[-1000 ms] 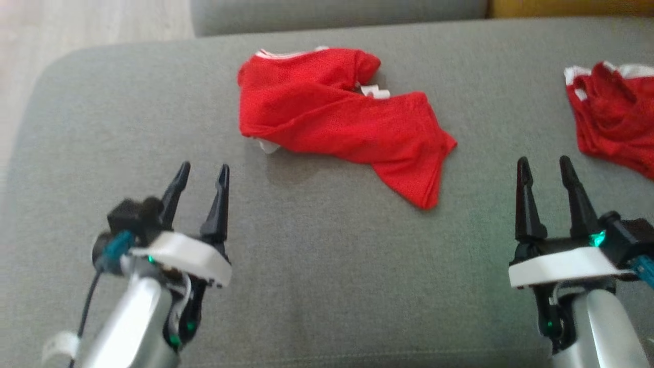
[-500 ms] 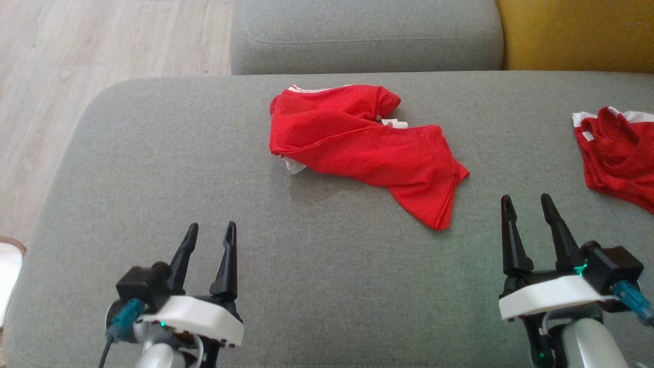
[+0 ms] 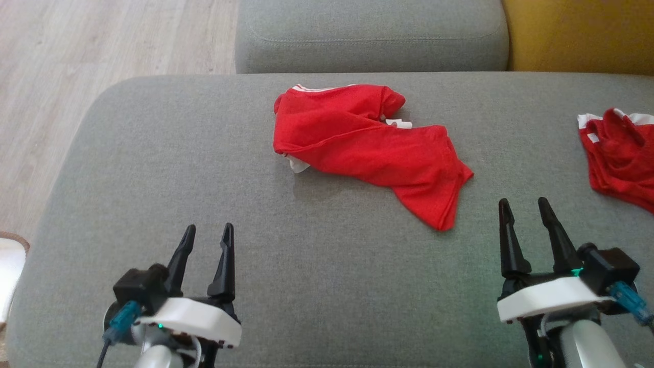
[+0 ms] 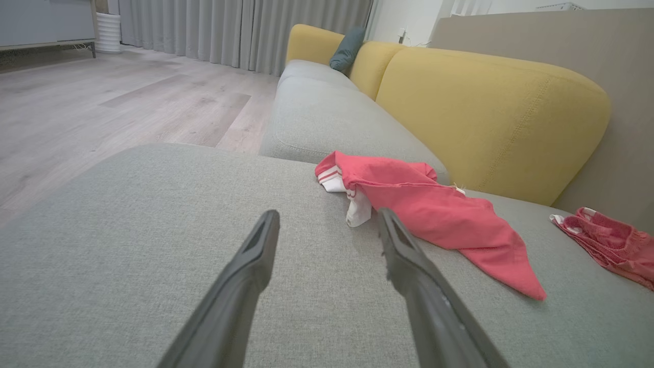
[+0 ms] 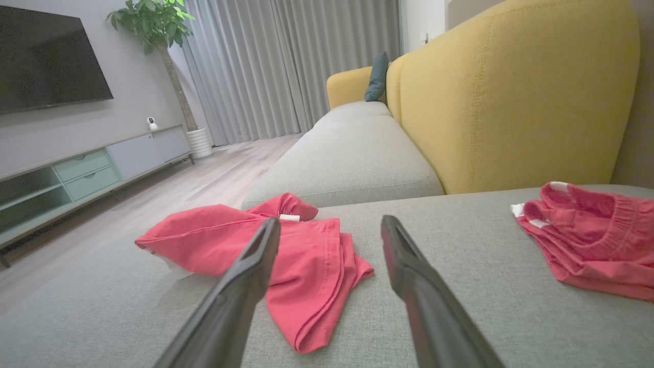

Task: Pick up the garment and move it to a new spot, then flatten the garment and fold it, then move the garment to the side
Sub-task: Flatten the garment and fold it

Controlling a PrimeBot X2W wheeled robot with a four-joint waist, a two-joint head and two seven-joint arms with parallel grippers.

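Jaws of both grippers stand wide apart and hold nothing: the left gripper point(image 3: 209, 227) hovers over the near left of the grey sofa seat point(image 3: 153, 168), the right gripper point(image 3: 523, 201) over its near right. The red garment point(image 3: 368, 148), trimmed in white, lies crumpled around the middle of the seat toward its far edge, clear of both grippers, one corner trailing toward the right gripper. A second red garment point(image 3: 618, 158) lies bunched at the seat's right, near the yellow backrest point(image 3: 577, 36)
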